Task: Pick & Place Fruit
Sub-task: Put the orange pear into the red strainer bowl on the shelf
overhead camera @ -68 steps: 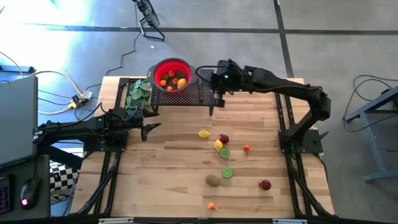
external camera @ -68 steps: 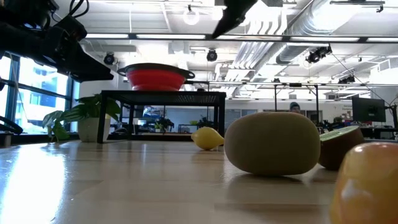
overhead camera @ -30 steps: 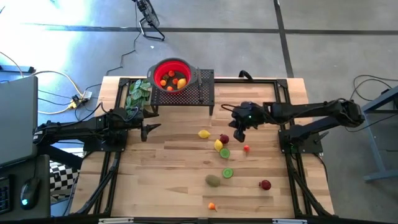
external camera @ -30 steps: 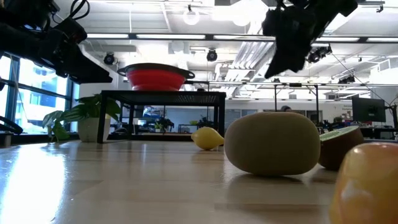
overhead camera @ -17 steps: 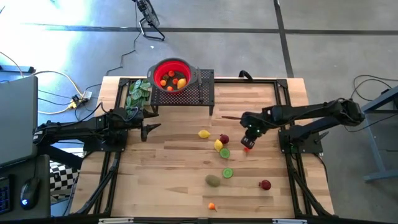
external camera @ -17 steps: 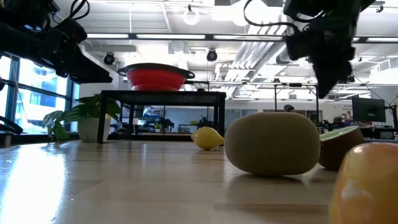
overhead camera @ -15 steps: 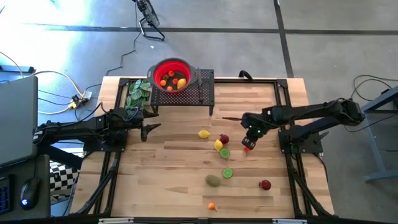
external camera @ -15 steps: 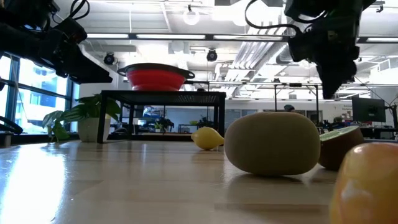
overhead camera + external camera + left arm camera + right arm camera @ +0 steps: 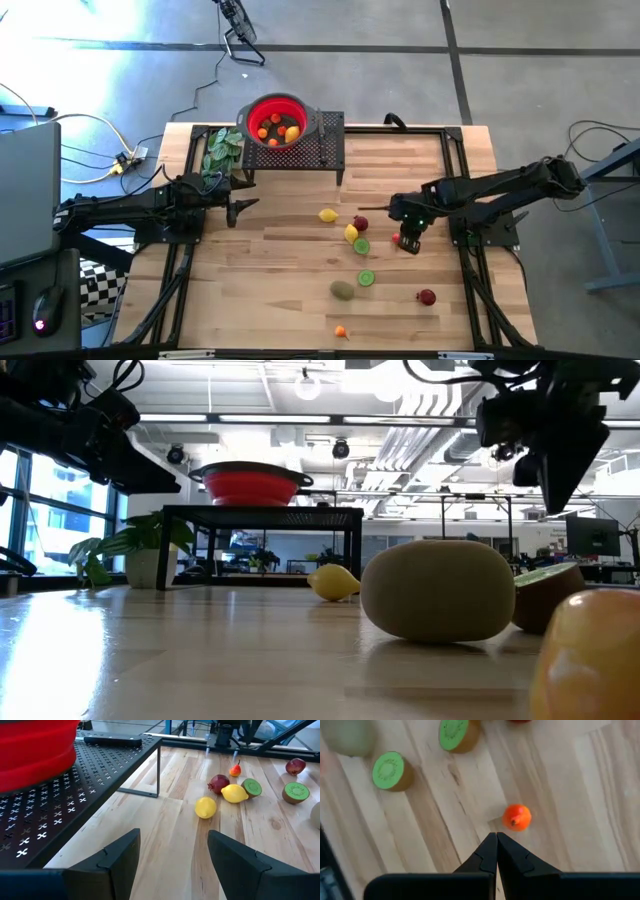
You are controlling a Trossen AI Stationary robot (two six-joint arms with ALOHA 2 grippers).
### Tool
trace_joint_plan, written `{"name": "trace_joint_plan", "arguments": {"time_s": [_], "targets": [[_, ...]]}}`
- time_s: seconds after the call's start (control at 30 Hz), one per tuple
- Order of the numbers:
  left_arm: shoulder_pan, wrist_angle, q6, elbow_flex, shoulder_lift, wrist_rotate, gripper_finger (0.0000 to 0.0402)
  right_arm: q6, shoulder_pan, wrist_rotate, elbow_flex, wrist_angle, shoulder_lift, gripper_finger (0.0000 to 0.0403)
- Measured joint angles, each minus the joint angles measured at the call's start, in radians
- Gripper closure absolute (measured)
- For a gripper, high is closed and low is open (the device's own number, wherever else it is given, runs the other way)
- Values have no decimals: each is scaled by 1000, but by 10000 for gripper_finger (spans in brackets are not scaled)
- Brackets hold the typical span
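At the table's left edge the left arm waits, its left gripper (image 9: 237,208) near the potted leafy plant (image 9: 221,150) and the black perforated stand (image 9: 322,150), jaws apart and holding nothing. In the left wrist view its 2 fingers (image 9: 120,855) frame bare wood, with the stand's mesh top (image 9: 75,795) alongside.

On the stand sits a red collapsible bowl (image 9: 252,118) already holding several pieces of fruit (image 9: 277,130), orange, red and yellow.

The rest of the fruit lies loose on the wooden table (image 9: 280,290). Going from the left: a yellow lemon (image 9: 327,215); a second lemon (image 9: 351,233) touching a dark red fruit (image 9: 360,223) and a green-faced kiwi half (image 9: 362,245); farther toward the near edge, a whole brown kiwi (image 9: 343,290) just beside another kiwi half (image 9: 366,278); a small orange piece (image 9: 341,331) by the near edge; and a dark red fruit (image 9: 427,297) off to the right.

The right arm reaches in from the right edge, its right gripper (image 9: 409,243) pointing down over the table just right of the lemon cluster. Its jaws are pressed together and grip nothing. In the right wrist view the closed fingertips (image 9: 496,840) sit just beside a small orange-red fruit (image 9: 516,817), apart from it, with 2 kiwi halves (image 9: 389,770) farther off. In the high view that small fruit shows just left of the gripper's fingers.

The low view shows the whole kiwi (image 9: 437,590) large in front, and the right gripper (image 9: 560,460) hanging above the table.
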Motion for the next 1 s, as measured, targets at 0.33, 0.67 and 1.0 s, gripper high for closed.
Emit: {"name": "trace_joint_plan", "arguments": {"time_s": [0.33,0.67,1.0], "targets": [[0,0,0,0,0,0,174,53,51,126,0,1,0,338],[0,0,0,0,0,-1,174,-48,90,193,0,1,0,182],[0,0,3,0,0,-5,174,-50,90,204,0,2,0,189]]}}
